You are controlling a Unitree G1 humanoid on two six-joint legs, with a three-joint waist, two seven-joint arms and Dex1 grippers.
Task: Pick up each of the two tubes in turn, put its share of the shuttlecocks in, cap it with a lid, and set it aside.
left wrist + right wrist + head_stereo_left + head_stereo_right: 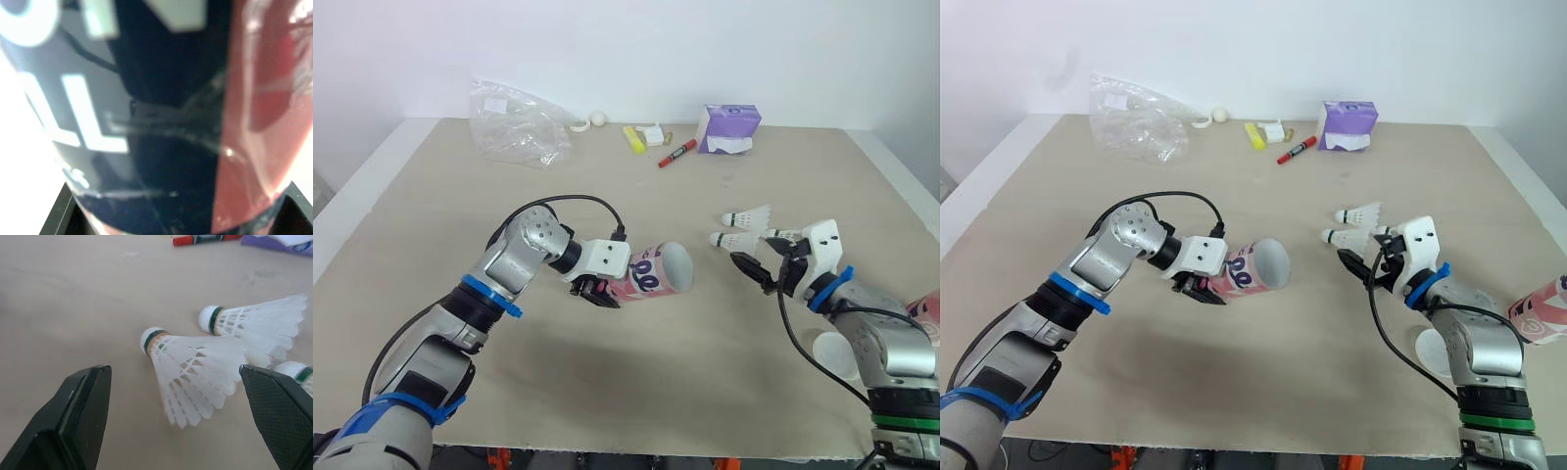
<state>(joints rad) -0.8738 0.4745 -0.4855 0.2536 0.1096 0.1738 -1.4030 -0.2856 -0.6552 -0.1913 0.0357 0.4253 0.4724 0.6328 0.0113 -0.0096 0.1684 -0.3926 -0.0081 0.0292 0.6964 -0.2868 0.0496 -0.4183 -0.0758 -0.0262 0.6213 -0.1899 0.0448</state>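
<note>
My left gripper (599, 286) is shut on the closed end of a pink tube (651, 272), held above the table on its side with the open mouth facing right. In the left wrist view the tube's printed wall (161, 112) sits between the fingers. My right gripper (766, 264) stands open just short of the white shuttlecocks; the nearest shuttlecock (195, 372) lies between its spread fingers, a second shuttlecock (254, 325) behind it, a third (298, 374) beside the far finger. A second pink tube (1540, 318) stands at the right edge. A white lid (1430, 350) rests under my right arm.
Along the table's far edge lie a crumpled clear plastic bag (514, 122), a small white ball (598, 118), a yellow highlighter (633, 139), a red marker (676, 154) and a purple tissue box (729, 127).
</note>
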